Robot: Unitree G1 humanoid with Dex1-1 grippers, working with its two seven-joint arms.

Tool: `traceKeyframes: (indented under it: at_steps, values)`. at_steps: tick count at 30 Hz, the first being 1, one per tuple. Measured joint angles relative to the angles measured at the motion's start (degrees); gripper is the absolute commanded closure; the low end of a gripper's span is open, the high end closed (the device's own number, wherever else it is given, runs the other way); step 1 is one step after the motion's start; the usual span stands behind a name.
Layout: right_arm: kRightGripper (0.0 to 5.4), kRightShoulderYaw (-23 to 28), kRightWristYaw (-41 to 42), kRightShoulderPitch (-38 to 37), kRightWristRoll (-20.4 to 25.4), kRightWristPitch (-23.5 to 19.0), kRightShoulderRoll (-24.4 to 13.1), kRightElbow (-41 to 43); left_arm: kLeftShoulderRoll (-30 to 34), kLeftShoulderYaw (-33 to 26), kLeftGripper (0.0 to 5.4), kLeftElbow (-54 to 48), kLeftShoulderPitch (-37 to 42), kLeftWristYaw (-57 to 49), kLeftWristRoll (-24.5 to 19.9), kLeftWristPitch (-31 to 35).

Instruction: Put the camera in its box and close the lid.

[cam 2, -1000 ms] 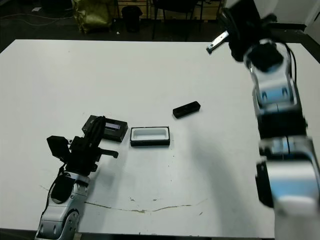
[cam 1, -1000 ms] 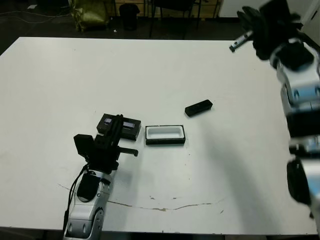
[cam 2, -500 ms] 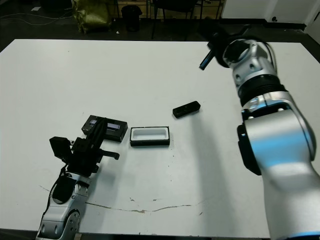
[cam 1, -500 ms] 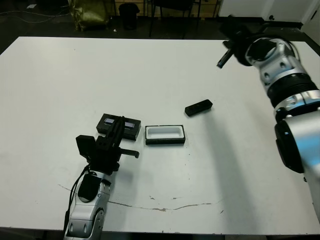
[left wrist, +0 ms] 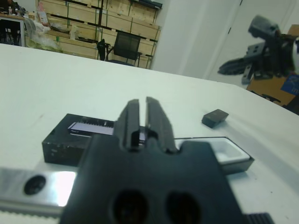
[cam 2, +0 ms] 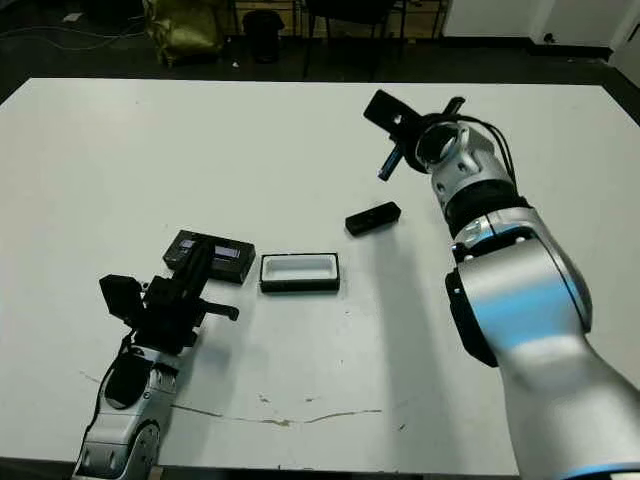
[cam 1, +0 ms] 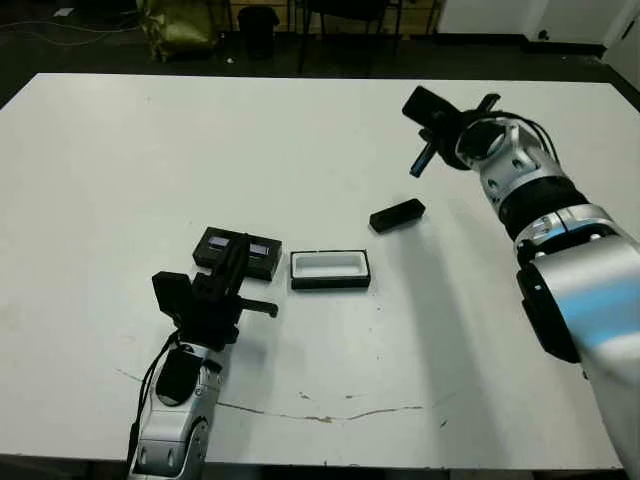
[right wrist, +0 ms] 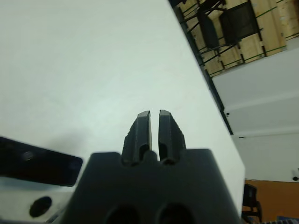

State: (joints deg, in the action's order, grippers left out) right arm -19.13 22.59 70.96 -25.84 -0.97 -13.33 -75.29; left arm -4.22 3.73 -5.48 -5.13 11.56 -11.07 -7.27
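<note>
Right gripper [cam 1: 422,160]: coming down from the upper right toward the frame's centre, fingers pressed together, empty, now just above the camera.
Camera [cam 1: 397,215]: lying untouched right of centre, not yet picked up.
Box [cam 1: 330,269]: sitting open at centre.
Lid [cam 1: 238,252]: lying beside the box's left end.
Left gripper [left wrist: 145,122]: staying closed and empty, low left, near the lid.
</note>
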Motion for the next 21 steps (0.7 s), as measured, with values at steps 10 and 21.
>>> traceKeyframes:
  at_steps: [10,21]
  values:
    - [5.4,-2.1,0.1,-2.3,-2.3,0.0,0.6,-0.1,0.0,0.0,5.38,0.0,-0.2,0.0,0.0,0.0]
    - [5.4,-1.3,3.5,-3.5,-1.2,0.0,0.9,-0.2,0.0,0.2,5.38,0.0,-0.2,-0.3,0.1,-0.1]
